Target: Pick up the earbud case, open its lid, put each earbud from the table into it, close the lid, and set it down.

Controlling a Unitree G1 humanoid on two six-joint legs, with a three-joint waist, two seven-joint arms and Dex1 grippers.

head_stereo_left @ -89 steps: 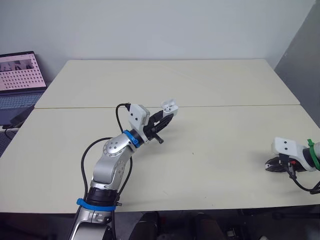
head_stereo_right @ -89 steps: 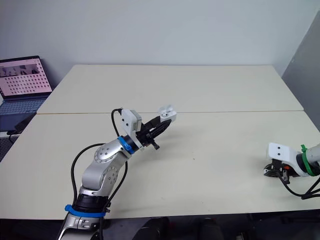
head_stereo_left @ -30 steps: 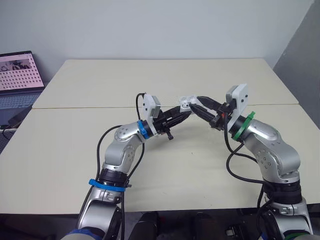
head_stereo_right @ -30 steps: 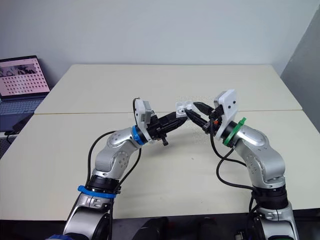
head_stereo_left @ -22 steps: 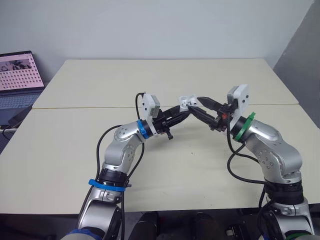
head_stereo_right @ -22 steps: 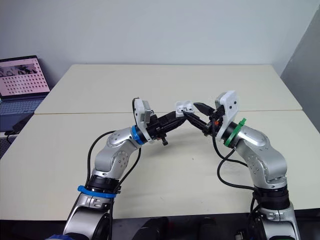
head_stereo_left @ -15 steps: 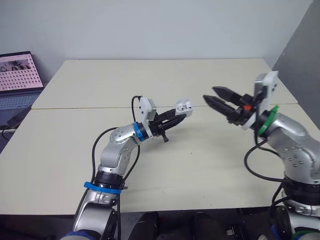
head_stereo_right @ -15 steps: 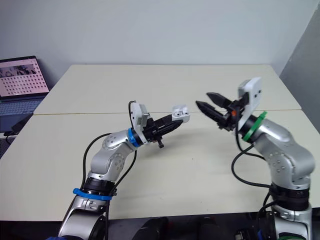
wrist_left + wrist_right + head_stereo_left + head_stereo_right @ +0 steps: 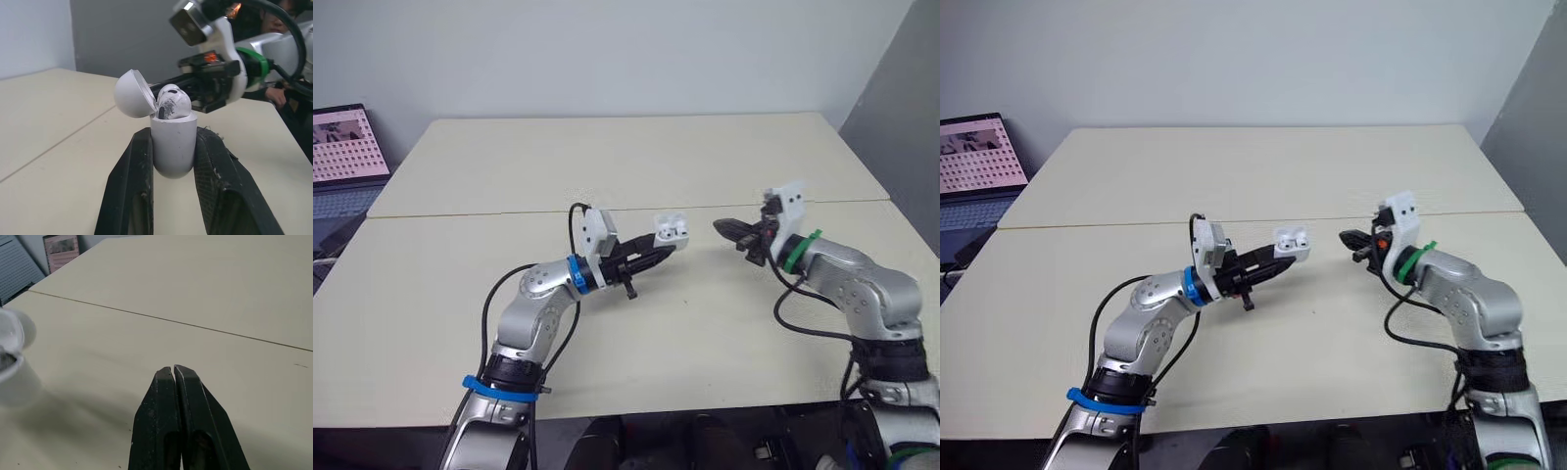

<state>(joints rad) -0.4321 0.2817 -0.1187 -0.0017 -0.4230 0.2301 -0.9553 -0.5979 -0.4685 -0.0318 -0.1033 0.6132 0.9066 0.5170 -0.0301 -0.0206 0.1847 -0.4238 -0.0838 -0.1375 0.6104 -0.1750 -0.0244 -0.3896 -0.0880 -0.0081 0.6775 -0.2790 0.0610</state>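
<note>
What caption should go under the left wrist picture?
Left claw holds the open earbud case, an earbud tucked inside, lid flipped back.

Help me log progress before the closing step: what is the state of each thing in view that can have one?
White earbud case: upright, clamped between the left gripper's fingers.
Rounded white lid: hinged open.
White earbud: seated in the case's mouth, top showing.
Left gripper: shut on the case.
Right gripper: shut, empty.
Laptop: open, screen lit.
</note>
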